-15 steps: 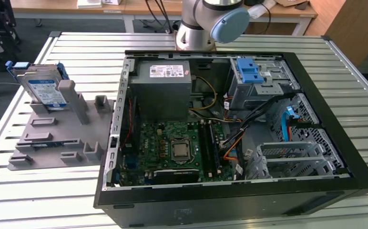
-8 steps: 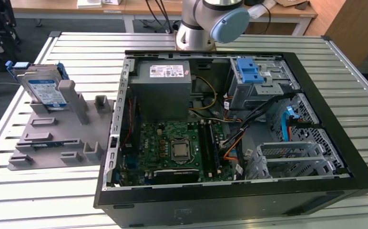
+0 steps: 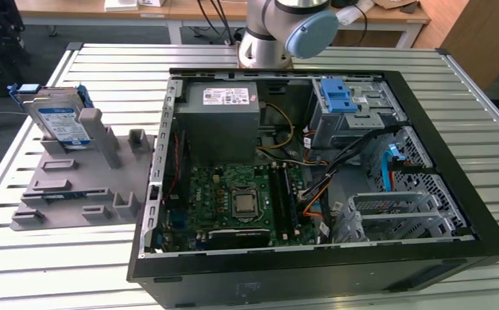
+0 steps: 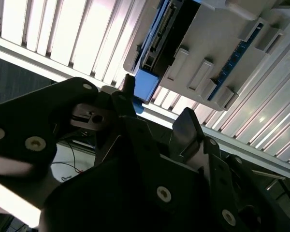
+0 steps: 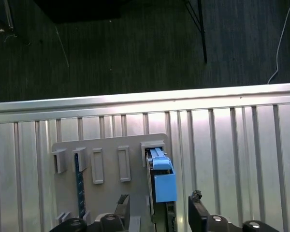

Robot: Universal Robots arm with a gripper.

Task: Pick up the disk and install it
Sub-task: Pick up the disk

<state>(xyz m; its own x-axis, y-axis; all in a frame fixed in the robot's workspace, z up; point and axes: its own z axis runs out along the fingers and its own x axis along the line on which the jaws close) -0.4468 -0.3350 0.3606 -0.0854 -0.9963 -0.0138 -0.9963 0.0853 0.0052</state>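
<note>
The disk point(image 3: 60, 119), a silver drive with a white-and-blue label in a blue carrier, stands on edge in a grey holder point(image 3: 68, 187) at the exterior view's left. The first wrist view looks down on the disk's blue carrier end point(image 5: 162, 181) in the same holder point(image 5: 106, 154). My gripper point(image 5: 159, 202) hangs above it, open, one dark fingertip point(image 5: 123, 203) on each side of the carrier in the picture and nothing held. The second wrist view has the gripper point(image 4: 157, 104) beside the blue carrier point(image 4: 146, 84), some way off it.
An open computer case point(image 3: 456, 213) lies on the slatted metal table point(image 3: 491, 148), with a grey power supply point(image 3: 223, 123), a motherboard point(image 3: 241, 200), a blue latch point(image 3: 339, 97) and metal drive cages point(image 3: 404, 213). The table edge point(image 5: 135, 99) runs just past the holder, dark floor beyond.
</note>
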